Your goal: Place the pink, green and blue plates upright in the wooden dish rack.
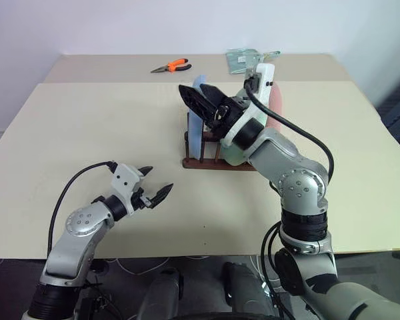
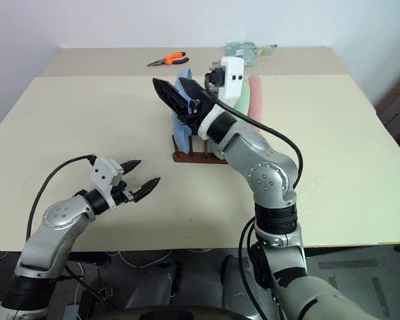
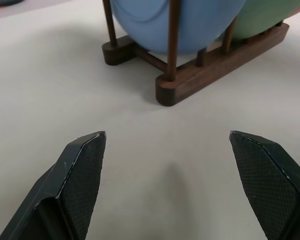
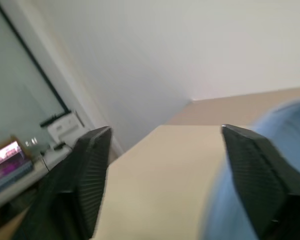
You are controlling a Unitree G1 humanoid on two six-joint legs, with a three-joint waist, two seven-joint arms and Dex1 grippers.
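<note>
Standing upright in the wooden dish rack [image 1: 210,160] mid-table, the blue plate [image 1: 196,123] is free — right gripper [image 1: 201,101] released; withdraw straight up. Left gripper [image 1: 155,185] gapes empty.

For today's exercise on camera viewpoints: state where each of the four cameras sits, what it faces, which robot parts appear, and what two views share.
Left eye view: head camera, looking down over the beige table; both arms, left gripper, right gripper.
Right eye view: the stereo twin, same scene.
Left wrist view: low over the table, facing the dark brown wooden dish rack; its two open black fingers.
Right wrist view: raised, facing wall and table edge; its parted fingers.
Shared: both wrist views catch the round light blue plate.
</note>
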